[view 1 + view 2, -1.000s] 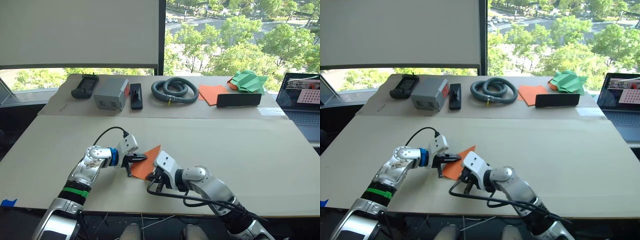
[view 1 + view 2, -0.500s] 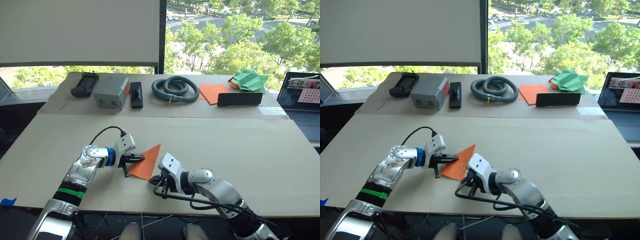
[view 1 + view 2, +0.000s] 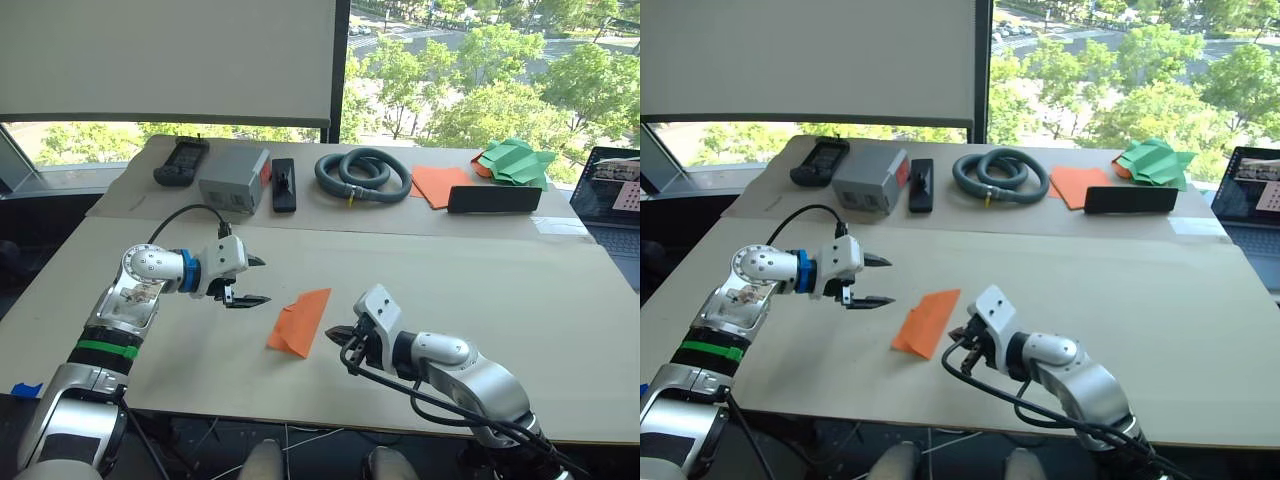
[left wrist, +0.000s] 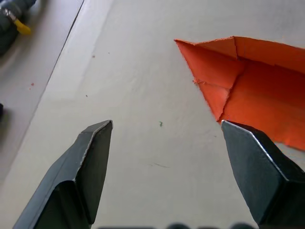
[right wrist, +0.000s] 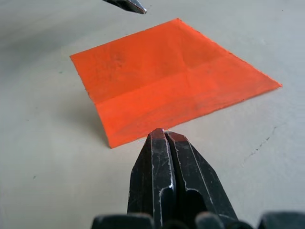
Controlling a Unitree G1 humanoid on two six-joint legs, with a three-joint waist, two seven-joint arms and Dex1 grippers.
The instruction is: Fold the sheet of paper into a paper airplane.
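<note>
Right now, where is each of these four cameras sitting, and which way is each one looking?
Left eye and right eye views: on the head, looking forward and down over the table; both arms show.
Left wrist view: on the left arm, looking along the open left gripper at the sheet of paper.
Right wrist view: on the right arm, looking along the shut right gripper at that sheet.
Shared: all views show the orange sheet lying free.
</note>
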